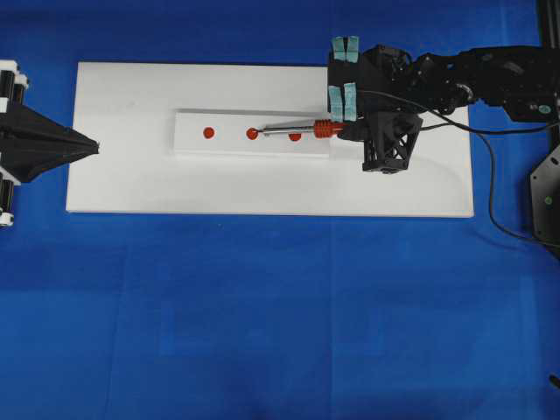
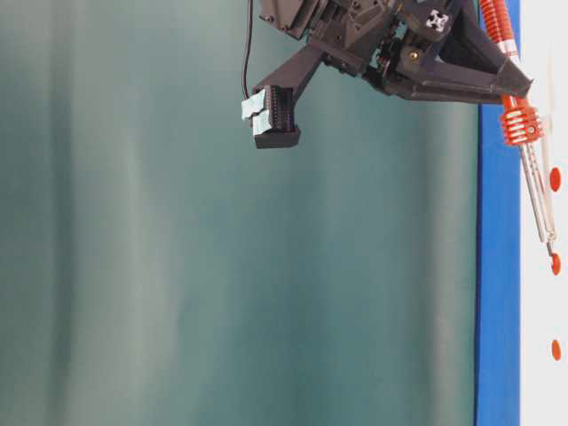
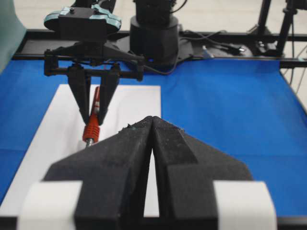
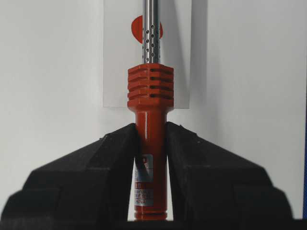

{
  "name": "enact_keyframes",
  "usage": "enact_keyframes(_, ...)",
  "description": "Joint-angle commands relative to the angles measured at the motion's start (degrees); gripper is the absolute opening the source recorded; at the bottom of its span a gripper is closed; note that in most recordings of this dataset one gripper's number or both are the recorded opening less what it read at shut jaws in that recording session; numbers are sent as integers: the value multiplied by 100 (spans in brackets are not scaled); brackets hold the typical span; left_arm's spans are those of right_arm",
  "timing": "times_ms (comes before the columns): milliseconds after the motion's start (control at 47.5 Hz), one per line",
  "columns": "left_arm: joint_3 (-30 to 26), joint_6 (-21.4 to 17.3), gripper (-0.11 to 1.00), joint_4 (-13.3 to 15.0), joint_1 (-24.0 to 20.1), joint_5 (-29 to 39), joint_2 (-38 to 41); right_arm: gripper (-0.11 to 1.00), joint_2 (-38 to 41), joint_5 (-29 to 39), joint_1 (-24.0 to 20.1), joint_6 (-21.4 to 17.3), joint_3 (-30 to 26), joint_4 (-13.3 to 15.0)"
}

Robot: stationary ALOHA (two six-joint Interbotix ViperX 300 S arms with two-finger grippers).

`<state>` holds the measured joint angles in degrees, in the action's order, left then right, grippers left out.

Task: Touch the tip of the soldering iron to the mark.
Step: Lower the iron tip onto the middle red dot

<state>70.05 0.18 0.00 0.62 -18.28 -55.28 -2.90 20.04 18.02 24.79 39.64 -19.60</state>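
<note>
The soldering iron (image 1: 306,130) has an orange-red ribbed handle (image 4: 150,91) and a silver shaft. My right gripper (image 4: 150,129) is shut on the handle and holds the iron nearly level over a white strip (image 1: 227,144). The strip carries three red marks. The tip (image 1: 262,132) points left and meets the right edge of the middle mark (image 1: 251,133). In the table-level view the tip (image 2: 552,255) sits at that mark (image 2: 556,264). The shaft crosses over the right mark (image 4: 137,28). My left gripper (image 3: 151,120) is shut on nothing, at the board's left edge.
The strip lies on a white board (image 1: 131,188) on blue cloth. The iron's black cord (image 1: 486,175) trails off to the right past the right arm. The left mark (image 1: 208,132) lies between the tip and the left gripper (image 1: 92,146).
</note>
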Motion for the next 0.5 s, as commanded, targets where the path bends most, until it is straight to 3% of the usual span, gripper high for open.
enact_keyframes(0,-53,0,0,-9,18,-53,35,6,-62,-9,-9,0,-141,9)
enact_keyframes(484,-53,9,0,-18,18,-53,35,6,-62,-18,-35,-44,-141,0)
